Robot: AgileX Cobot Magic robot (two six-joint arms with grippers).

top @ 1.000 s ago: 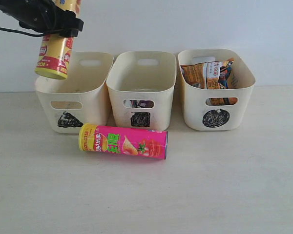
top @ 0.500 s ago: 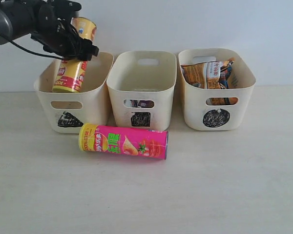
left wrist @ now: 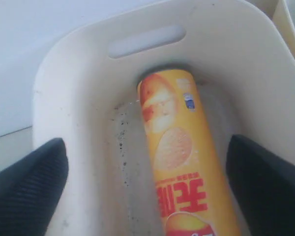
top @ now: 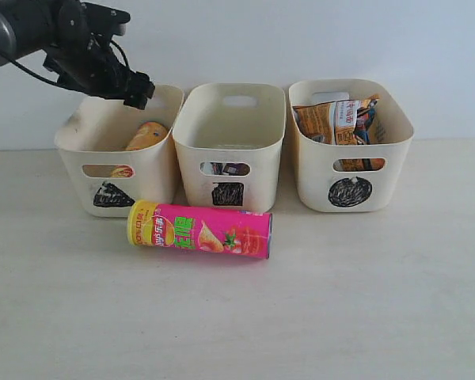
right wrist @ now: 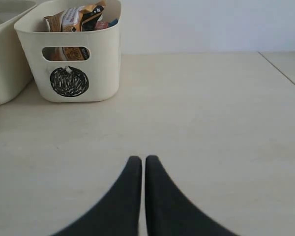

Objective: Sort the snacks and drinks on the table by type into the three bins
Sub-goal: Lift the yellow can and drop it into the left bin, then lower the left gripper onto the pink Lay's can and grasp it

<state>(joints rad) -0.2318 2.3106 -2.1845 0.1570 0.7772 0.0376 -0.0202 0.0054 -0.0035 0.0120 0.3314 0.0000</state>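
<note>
In the exterior view the left gripper [top: 131, 85] hangs over the far rim of the triangle bin [top: 79, 162], its jaws spread wide and clasping nothing. The left wrist view shows its dark fingers [left wrist: 29, 191] on either side of the yellow chip tube [left wrist: 179, 162], clear of it. That tube lies slanted inside the triangle bin with its upper end against the far wall. The square bin [top: 231, 119] sits at 3 o'clock from the triangle bin, and a dark carton [top: 226, 169] shows through its handle cutout. The circle bin [top: 317, 170] sits at 3 o'clock from the square one and holds an orange-brown bag [top: 332, 123] and a blue bag [top: 372, 119]. The pink chip tube [top: 199, 229] lies on its side on the table [top: 364, 301], at 6 o'clock from the gap between the triangle and square bins. The right gripper [right wrist: 143, 164] hovers well above bare table with its jaws pressed together and nothing between them; the circle bin is at about 11 o'clock from it.
</note>
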